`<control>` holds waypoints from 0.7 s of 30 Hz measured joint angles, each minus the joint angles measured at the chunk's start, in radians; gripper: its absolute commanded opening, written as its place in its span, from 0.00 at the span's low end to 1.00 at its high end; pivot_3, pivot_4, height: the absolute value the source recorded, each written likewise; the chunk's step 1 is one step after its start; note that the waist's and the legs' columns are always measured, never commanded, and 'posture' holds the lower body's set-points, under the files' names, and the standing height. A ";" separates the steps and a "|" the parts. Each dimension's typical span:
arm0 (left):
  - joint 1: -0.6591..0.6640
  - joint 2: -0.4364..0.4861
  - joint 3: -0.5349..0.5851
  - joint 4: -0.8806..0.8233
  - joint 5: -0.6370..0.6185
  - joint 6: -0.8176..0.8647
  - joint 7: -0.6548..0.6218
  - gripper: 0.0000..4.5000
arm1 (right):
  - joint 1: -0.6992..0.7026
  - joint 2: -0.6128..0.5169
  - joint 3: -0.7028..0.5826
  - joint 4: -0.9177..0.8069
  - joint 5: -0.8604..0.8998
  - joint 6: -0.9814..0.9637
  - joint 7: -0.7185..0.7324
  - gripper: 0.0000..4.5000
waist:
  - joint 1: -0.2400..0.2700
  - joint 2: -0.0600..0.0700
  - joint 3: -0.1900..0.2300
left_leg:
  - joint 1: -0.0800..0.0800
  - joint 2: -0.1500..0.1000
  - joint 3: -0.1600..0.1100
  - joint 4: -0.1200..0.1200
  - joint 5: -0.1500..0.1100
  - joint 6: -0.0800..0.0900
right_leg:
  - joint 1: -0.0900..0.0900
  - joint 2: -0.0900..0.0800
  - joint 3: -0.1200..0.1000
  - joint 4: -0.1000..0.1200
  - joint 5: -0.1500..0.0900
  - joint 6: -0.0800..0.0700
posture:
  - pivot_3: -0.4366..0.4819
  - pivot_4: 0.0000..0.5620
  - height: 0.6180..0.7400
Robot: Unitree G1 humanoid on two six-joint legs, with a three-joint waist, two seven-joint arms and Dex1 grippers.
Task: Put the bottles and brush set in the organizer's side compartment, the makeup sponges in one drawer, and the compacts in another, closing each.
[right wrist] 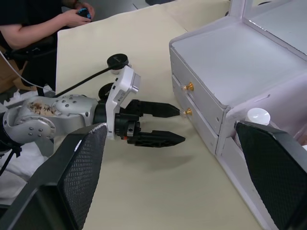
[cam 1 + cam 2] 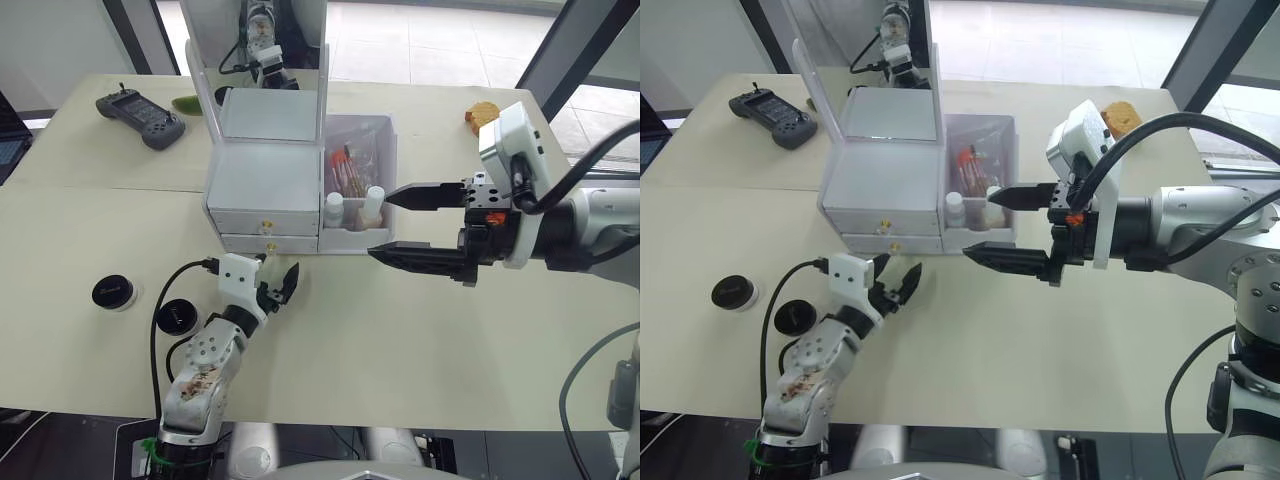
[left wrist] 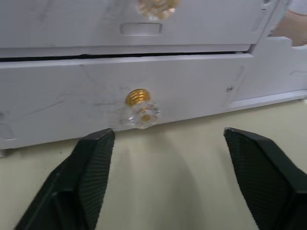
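My left arm (image 2: 205,365) is silver-grey metal with round screw holes and brownish smudges on its casing, ending in a white wrist block fed by a looping black cable (image 2: 158,320). My right arm (image 2: 590,228) is a thicker grey cylinder with a white camera housing (image 2: 512,150), black cables arching over it and a small orange-red part beside the black finger mount. Both my left gripper (image 2: 280,283) and right gripper (image 2: 380,225) carry two black fingers (image 3: 91,163) with finely ribbed inner pads.

Far off on my table (image 2: 420,350): a black controller (image 2: 141,118), a green thing (image 2: 187,104), an orange thing (image 2: 481,113)
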 measured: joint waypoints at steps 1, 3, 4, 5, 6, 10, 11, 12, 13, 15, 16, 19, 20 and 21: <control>-0.008 -0.002 0.000 0.009 0.005 -0.010 0.007 0.65 | 0.000 -0.006 0.000 0.000 0.010 0.000 -0.003 1.00 | 0.000 0.000 0.000 | 0.000 0.000 0.000 0.000 0.000 0.000 | 0.000 0.000 0.000 0.000 0.000 0.000 | 0.48 0.27 0.71; -0.023 -0.011 -0.003 0.024 0.018 -0.024 0.015 0.65 | 0.000 -0.014 0.000 -0.001 0.034 0.000 -0.012 1.00 | 0.001 0.000 0.000 | 0.000 0.000 0.000 0.000 0.000 0.000 | 0.000 0.000 0.000 0.000 0.000 0.000 | 0.48 0.27 0.71; -0.027 -0.014 -0.005 0.030 0.024 -0.031 0.017 0.65 | 0.000 -0.017 0.000 -0.001 0.038 0.000 -0.017 1.00 | 0.001 0.000 0.000 | 0.000 0.000 0.000 0.000 0.000 0.000 | 0.000 0.000 0.000 0.000 0.000 0.000 | 0.48 0.27 0.71; -0.028 -0.017 -0.006 0.037 0.029 -0.036 0.020 0.65 | 0.000 -0.019 0.000 -0.001 0.039 0.000 -0.022 1.00 | 0.001 0.000 0.000 | 0.000 0.000 0.000 0.000 0.000 0.000 | 0.000 0.000 0.000 0.000 0.000 0.000 | 0.48 0.27 0.71; -0.028 -0.019 -0.007 0.042 0.036 -0.040 0.022 0.65 | 0.000 -0.021 0.001 -0.001 0.040 0.000 -0.025 1.00 | 0.001 0.000 0.000 | 0.000 0.000 0.000 0.000 0.000 0.000 | 0.000 0.000 0.000 0.000 0.000 0.000 | 0.48 0.27 0.71; -0.030 -0.023 -0.011 0.056 0.045 -0.059 0.024 0.65 | 0.000 -0.027 0.002 -0.001 0.048 0.000 -0.031 1.00 | 0.001 0.000 0.000 | 0.000 0.000 0.000 0.000 0.000 0.000 | 0.000 0.000 0.000 0.000 0.000 0.000 | 0.48 0.27 0.71; -0.032 -0.024 -0.012 0.060 0.045 -0.062 0.024 0.65 | 0.000 -0.029 0.003 -0.001 0.049 0.000 -0.031 1.00 | 0.002 0.000 0.000 | 0.000 0.000 0.000 0.000 0.000 0.000 | 0.000 0.000 0.000 0.000 0.000 0.000 | 0.48 0.27 0.71; -0.032 -0.026 -0.012 0.062 0.045 -0.064 0.023 0.61 | 0.000 -0.030 0.004 -0.001 0.052 0.000 -0.031 1.00 | 0.002 0.000 0.000 | 0.000 0.000 0.000 0.000 0.000 0.000 | 0.000 0.000 0.000 0.000 0.000 0.000 | 0.48 0.27 0.71; -0.032 -0.029 -0.012 0.064 0.045 -0.068 0.024 0.57 | 0.000 -0.031 0.005 -0.001 0.056 -0.001 -0.031 1.00 | 0.002 0.000 0.000 | 0.000 0.000 0.000 0.000 0.000 0.000 | 0.000 0.000 0.000 0.000 0.000 0.000 | 0.48 0.27 0.71; -0.034 -0.034 -0.007 0.070 0.044 -0.074 0.028 0.47 | 0.000 -0.032 0.006 -0.001 0.056 -0.001 -0.034 1.00 | 0.002 0.000 0.000 | 0.000 0.000 0.000 0.000 0.000 0.000 | 0.000 0.000 0.000 0.000 0.000 0.000 | 0.48 0.27 0.71; -0.035 -0.037 -0.004 0.073 0.043 -0.076 0.030 0.39 | 0.000 -0.032 0.007 -0.001 0.057 -0.001 -0.037 1.00 | 0.002 0.000 0.000 | 0.000 0.000 0.000 0.000 0.000 0.000 | 0.000 0.000 0.000 0.000 0.000 0.000 | 0.48 0.27 0.71; -0.036 -0.044 0.007 0.076 0.041 -0.078 0.033 0.19 | 0.000 -0.032 0.008 -0.001 0.057 -0.001 -0.043 1.00 | 0.002 0.000 0.000 | -0.001 0.000 0.000 0.000 0.000 0.000 | 0.000 0.000 0.000 0.000 0.000 0.000 | 0.48 0.27 0.71; -0.035 -0.044 0.007 0.076 0.039 -0.078 0.031 0.13 | 0.000 -0.032 0.009 -0.001 0.057 -0.002 -0.044 1.00 | 0.002 0.000 0.000 | -0.001 0.000 0.000 0.000 0.000 0.000 | 0.000 0.000 0.000 0.000 0.000 0.000 | 0.48 0.27 0.71; -0.035 -0.045 0.007 0.076 0.039 -0.078 0.031 0.12 | 0.000 -0.032 0.012 -0.001 0.057 -0.003 -0.046 1.00 | 0.002 0.000 0.000 | -0.001 0.000 0.000 0.000 0.000 0.000 | 0.000 0.000 0.000 0.000 0.000 0.000 | 0.48 0.27 0.71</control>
